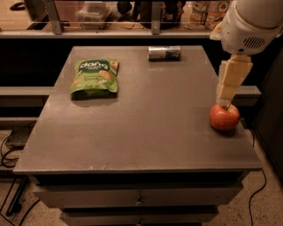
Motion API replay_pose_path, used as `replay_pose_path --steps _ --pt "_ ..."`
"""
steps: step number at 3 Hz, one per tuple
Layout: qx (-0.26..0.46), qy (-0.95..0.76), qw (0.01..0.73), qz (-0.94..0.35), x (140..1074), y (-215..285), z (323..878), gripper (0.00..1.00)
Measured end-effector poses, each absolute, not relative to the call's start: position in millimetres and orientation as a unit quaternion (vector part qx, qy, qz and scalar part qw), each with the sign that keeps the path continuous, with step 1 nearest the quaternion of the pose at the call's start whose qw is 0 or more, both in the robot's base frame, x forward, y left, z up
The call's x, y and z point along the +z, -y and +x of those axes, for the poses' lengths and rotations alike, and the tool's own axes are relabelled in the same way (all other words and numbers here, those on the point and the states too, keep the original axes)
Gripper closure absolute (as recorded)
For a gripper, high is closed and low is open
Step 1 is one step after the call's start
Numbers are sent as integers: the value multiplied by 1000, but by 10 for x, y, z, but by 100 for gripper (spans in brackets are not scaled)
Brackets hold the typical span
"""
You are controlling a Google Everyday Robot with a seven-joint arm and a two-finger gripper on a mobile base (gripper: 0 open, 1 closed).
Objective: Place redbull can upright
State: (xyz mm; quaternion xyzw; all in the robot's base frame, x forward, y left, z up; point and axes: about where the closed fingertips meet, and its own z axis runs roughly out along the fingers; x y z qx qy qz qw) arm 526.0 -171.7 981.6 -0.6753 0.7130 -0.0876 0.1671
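Note:
The redbull can (164,53) lies on its side near the far edge of the grey table (141,132), right of centre. It is silver with dark blue and points left to right. My gripper (224,100) hangs down from the white arm (250,24) at the right side of the table. It is just above the red apple (224,117) and well to the right of and nearer than the can. It holds nothing that I can see.
A green snack bag (94,77) lies flat at the far left of the table. A shelf rail with jars and boxes (132,13) runs behind the table. Drawers (139,198) sit below the tabletop. Cables (13,150) lie on the floor at the left.

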Motion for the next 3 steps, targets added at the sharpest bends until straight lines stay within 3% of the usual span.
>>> replay_pose_path --steps 2,3 --pt "-102 -718 168 -668 9772 1645 5539 0" --pt "-132 -705 173 -675 9717 1469 6119 0"
